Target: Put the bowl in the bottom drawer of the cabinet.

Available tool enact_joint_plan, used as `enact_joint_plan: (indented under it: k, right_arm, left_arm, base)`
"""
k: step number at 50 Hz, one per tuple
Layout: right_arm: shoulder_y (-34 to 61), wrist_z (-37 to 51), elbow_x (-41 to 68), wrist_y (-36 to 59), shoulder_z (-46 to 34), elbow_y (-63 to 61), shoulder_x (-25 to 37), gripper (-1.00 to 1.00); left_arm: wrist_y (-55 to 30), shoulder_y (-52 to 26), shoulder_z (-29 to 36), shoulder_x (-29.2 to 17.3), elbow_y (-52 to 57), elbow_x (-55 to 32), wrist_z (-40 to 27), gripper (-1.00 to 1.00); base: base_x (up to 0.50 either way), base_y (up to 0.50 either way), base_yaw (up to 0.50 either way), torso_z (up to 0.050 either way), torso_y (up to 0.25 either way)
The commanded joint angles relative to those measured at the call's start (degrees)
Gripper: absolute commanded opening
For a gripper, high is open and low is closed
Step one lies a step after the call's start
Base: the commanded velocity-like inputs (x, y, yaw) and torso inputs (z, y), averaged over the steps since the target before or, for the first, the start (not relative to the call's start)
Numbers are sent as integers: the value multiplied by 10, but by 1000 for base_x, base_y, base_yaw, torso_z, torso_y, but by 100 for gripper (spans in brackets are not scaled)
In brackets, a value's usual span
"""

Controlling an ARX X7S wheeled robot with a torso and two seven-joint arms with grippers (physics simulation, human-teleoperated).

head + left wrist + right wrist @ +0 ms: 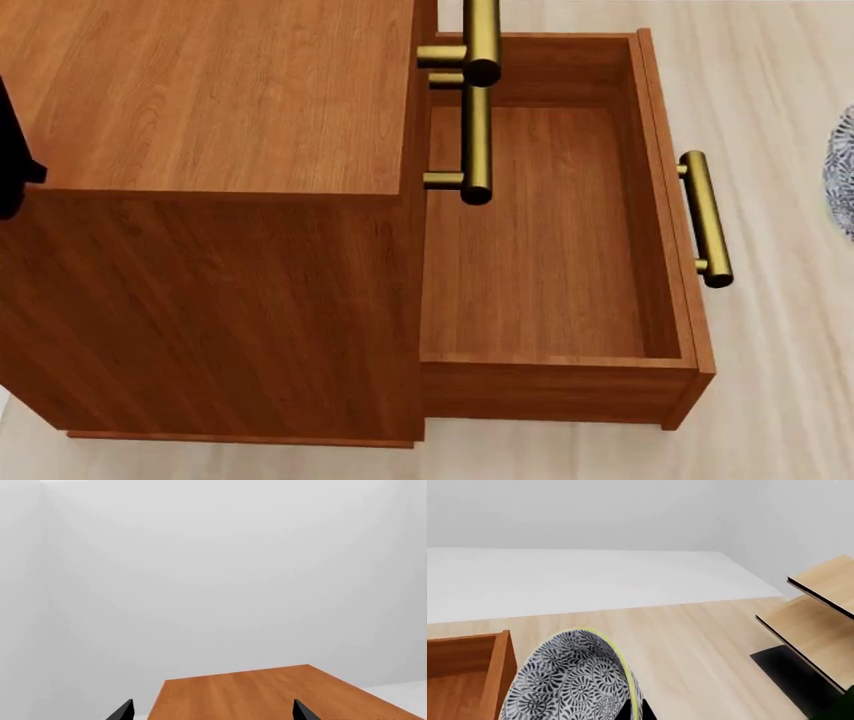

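Patterned bowl (570,677) fills the lower left of the right wrist view, tilted on edge, apparently held by the right gripper, whose jaws cannot be made out; only a sliver shows at the head view's right edge. Bottom drawer (547,220) pulled open at centre right, empty, beside the cabinet (200,100). Left gripper (212,711) jaws apart over the cabinet top. Pale rack (817,615) at right.

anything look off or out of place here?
Nothing damaged or spilled. The bottom drawer of the cabinet is pulled out and empty. The bowl is tipped on edge rather than sitting flat, in the right wrist view just outside the drawer; what holds it isn't visible. The left gripper shows only fingertips, spread apart.
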Motion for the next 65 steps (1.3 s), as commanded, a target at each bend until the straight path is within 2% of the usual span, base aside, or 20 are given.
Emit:
enact_joint_plan:
  k: [1, 14, 26, 65]
  right_arm:
    - [80, -5, -23, 1, -69, 18, -9, -100]
    - [176, -11, -43, 16, -143, 43, -39, -100]
    - [218, -30, -79, 16, -197, 64, -74, -100]
    - [233, -121, -189, -57, -304, 140, -165, -100]
  left_arm:
    - [1, 0, 2, -2, 0, -1, -1, 100]
    - [2, 0, 3, -3, 1, -2, -3, 100]
    - [3, -3, 8, -3, -1, -1, -4, 100]
    - [9, -2, 7, -10, -4, -3, -7, 100]
  base:
    - [0, 0, 0, 0, 0]
    - [0, 0, 0, 0, 0]
    - [0, 0, 0, 0, 0]
    - [0, 0, 0, 0, 1]
